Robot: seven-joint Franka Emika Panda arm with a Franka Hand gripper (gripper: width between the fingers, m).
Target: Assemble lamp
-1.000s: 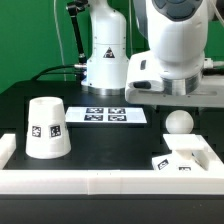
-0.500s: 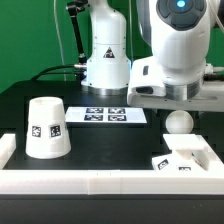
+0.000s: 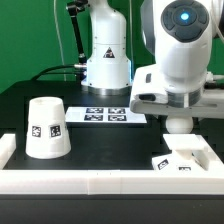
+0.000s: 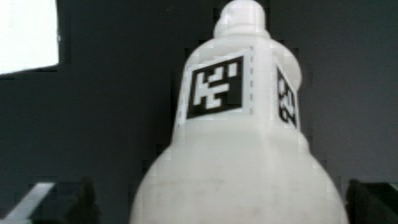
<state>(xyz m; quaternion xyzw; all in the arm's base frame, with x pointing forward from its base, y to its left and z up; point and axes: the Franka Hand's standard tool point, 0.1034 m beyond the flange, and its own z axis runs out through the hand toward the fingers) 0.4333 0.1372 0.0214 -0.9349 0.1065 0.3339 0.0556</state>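
bulb (image 3: 178,125) looks to be lying on the desk (image 3: 110,150) right under the hand (image 4: 210,205), stem pointing away from the wrist. the fingers are spread either side with gaps showing, so i'd say it's lining up a pinch. base (image 3: 185,158) sits just beside the hand, shade (image 3: 46,128) well off.

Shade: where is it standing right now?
In the exterior view the shade stands narrow end up on the table at that view's left, left of the marker board and well apart from the bulb.
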